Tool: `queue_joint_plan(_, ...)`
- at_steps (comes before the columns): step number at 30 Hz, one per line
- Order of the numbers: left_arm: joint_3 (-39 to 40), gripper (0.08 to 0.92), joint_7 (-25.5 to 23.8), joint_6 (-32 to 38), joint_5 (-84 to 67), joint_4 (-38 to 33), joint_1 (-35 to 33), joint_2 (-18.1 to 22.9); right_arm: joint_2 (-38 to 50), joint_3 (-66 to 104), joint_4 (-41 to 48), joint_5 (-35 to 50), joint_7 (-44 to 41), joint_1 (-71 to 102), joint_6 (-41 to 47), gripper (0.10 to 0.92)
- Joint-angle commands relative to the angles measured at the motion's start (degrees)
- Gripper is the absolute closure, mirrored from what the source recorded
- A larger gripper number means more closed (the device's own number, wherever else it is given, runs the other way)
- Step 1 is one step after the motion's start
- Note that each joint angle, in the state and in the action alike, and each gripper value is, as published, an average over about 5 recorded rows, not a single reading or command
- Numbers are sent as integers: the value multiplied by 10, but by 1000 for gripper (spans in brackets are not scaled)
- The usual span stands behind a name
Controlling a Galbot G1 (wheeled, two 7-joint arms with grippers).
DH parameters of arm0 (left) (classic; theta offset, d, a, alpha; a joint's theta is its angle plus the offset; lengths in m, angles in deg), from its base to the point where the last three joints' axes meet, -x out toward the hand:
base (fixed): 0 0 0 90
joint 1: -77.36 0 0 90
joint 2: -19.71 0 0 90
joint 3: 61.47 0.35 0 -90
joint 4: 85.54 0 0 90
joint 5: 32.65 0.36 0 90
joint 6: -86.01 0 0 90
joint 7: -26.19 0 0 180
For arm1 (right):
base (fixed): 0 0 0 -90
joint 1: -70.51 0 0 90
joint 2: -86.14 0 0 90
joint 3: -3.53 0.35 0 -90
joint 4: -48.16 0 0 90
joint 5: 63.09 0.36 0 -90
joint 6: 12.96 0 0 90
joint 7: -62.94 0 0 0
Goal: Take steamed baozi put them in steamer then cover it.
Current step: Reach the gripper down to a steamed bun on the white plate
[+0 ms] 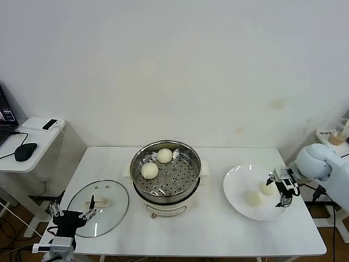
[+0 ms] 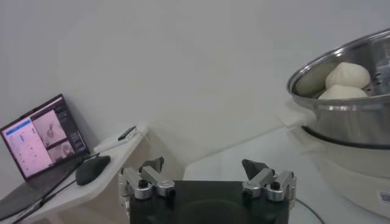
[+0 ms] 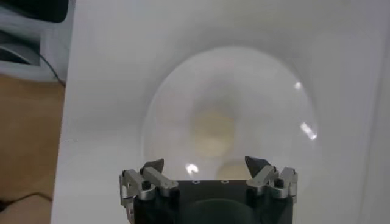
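Head view: two baozi in steamer, two on plate.
Lower left, left hand [image 1: 72, 215] released beside cover [image 1: 98, 201] on desk [image 1: 218, 234]; right hand [image 1: 284, 194] released over plate [image 1: 237, 188] baozi [image 1: 252, 198]; centre, steamer [image 1: 165, 172].

Table [image 1: 218, 234]: white, rectangular.
Centre: steamer [image 1: 165, 177] stands on it.
At 9 o'clock: glass cover [image 1: 101, 203] lies flat.
At 3 o'clock: white plate [image 1: 240, 199] rests on it.
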Motion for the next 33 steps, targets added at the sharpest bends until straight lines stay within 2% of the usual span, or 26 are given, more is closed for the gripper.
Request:
queue_joint_plan(1,1,177,-1,-1,4,1,-1,4,-46,54,59,-50,22,87,-15,203)
queue_joint_plan(12,-8,177,0,0,4,4,-4,8,-133,23,121,-49,49,37,-13,203)
queue_joint_plan(24,-8,177,0,0,5,7,-3,11,-151,10,135,-60,51,28,15,205)
queue_joint_plan(33,-8,177,0,1,5,8,-3,11,-152,10,140,-70,50,32,23,302)
